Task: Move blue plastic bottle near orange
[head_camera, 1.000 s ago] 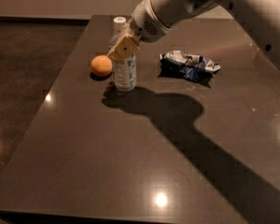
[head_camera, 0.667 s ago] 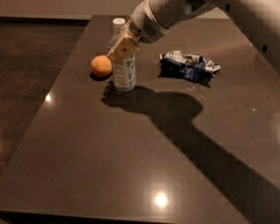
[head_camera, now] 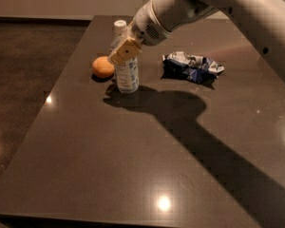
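Observation:
The blue plastic bottle (head_camera: 127, 76) stands upright on the dark table (head_camera: 133, 156), its white cap (head_camera: 119, 25) showing above my gripper. The orange (head_camera: 103, 67) lies just left of the bottle, a small gap apart. My gripper (head_camera: 125, 51) comes in from the upper right and is open around the bottle's upper half. One tan finger pad (head_camera: 125, 52) lies across the bottle's front; the other finger is hidden behind it.
A crumpled dark blue and white foil snack bag (head_camera: 192, 66) lies to the right of the bottle. My arm (head_camera: 180, 8) reaches over the table's back right and casts a broad shadow. The table's left edge runs close to the orange.

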